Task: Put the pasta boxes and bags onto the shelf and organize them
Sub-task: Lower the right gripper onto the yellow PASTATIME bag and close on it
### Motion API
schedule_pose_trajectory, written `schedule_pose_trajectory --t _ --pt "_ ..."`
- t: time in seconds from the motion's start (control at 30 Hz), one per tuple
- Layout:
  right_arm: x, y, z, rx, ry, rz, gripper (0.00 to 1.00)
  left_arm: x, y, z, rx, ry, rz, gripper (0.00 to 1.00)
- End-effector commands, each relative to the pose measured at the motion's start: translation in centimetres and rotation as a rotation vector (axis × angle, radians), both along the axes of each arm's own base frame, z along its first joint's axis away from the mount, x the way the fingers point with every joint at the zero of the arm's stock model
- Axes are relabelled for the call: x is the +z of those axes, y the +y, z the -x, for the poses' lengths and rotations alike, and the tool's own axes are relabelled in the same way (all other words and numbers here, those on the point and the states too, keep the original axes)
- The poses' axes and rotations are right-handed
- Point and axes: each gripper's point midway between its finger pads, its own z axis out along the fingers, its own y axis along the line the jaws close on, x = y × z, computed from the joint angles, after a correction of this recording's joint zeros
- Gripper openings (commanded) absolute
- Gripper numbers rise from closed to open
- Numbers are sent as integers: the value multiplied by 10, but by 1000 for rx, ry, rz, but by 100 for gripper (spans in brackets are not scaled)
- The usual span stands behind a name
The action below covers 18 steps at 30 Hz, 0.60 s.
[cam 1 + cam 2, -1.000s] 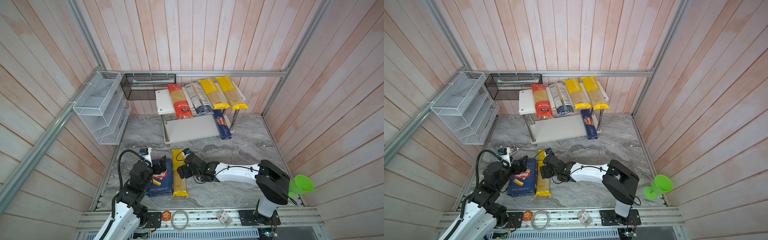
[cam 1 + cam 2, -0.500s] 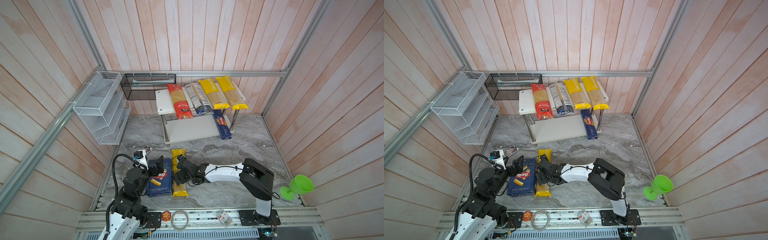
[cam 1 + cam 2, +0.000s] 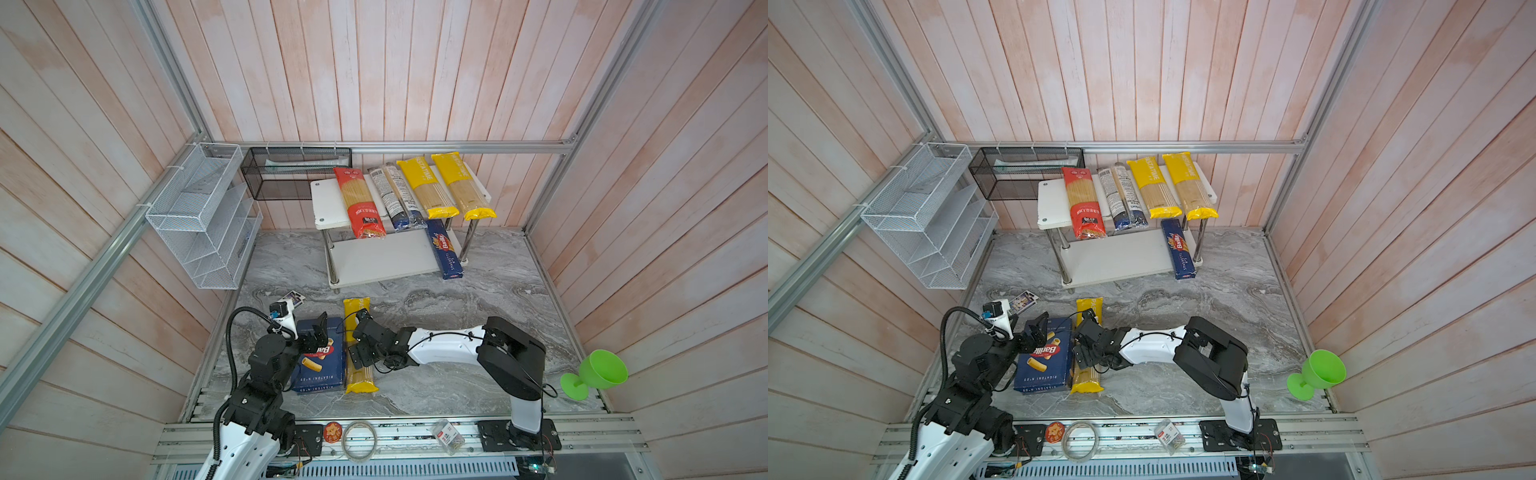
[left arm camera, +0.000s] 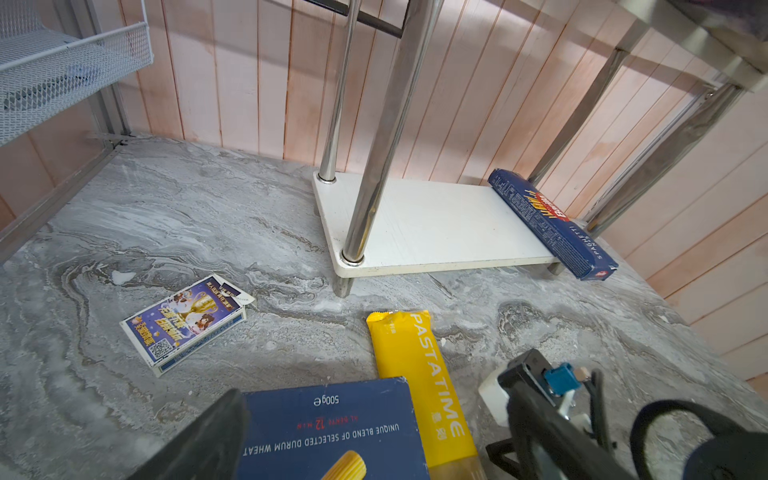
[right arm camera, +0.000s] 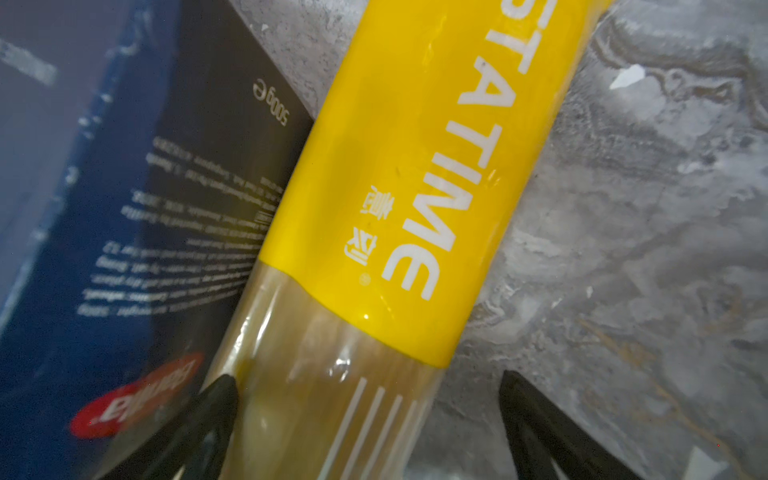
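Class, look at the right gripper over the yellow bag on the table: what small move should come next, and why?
Probably close the right gripper on the yellow bag. Its jaws stand open, one finger on each side of the bag's clear window, and the bag lies on the table beside the rigatoni box, not yet on the shelf.

Lower shelf board (image 3: 374,257) mostly bare; spaghetti box (image 3: 445,253) blocks right end. Upper board (image 3: 328,203) free only at left, bags (image 3: 428,191) fill rest. Chrome posts (image 4: 376,166) flank front. Floor (image 3: 415,299) in front, up to yellow bag (image 3: 360,376), open.
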Motion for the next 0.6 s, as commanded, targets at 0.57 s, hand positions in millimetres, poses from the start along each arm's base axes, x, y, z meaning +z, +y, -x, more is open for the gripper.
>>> schedule_pose_trajectory --t 0.57 --pt "28 -57 22 131 -42 -46 98 -8 -23 -7 -96 33 83 100"
